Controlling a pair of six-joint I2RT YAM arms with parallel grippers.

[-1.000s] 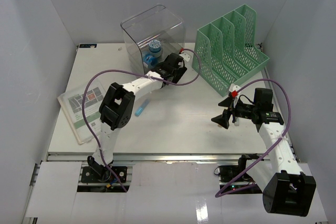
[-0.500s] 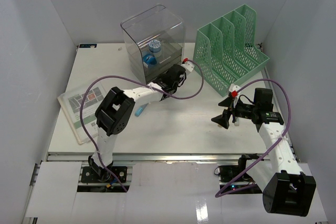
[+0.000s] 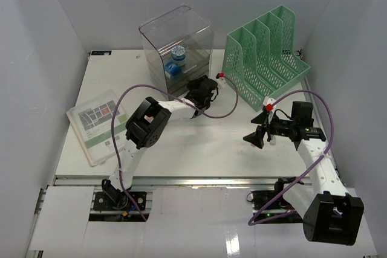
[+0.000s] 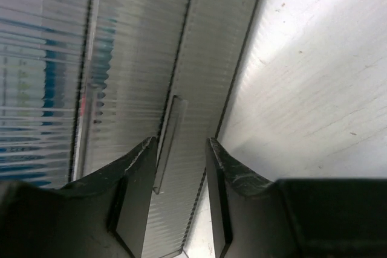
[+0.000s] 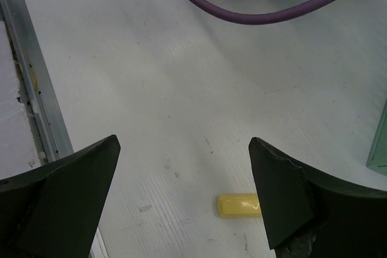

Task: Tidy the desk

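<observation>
The white desk (image 3: 199, 149) holds a clear smoky drawer box (image 3: 175, 40) at the back with blue items (image 3: 175, 64) inside. My left gripper (image 3: 204, 90) is just in front of the box's lower right corner. In the left wrist view the left gripper (image 4: 181, 203) is narrowly open, its fingers either side of a ribbed drawer front (image 4: 199, 89) and its thin handle tab (image 4: 169, 137), not pressing on it. My right gripper (image 3: 254, 137) is wide open and empty above the desk. A small yellow piece (image 5: 239, 205) lies on the desk (image 5: 151, 89) under it.
A green mesh file rack (image 3: 266, 58) stands at the back right; its corner shows in the right wrist view (image 5: 378, 149). A booklet (image 3: 97, 125) lies at the left edge. The metal front rail (image 5: 27, 89) and a purple cable (image 5: 260, 19) are near the right gripper.
My left gripper has moved right and a little nearer along the box front, and its forearm and elbow have swung right over a blue item on the desk. The right arm has not moved.
</observation>
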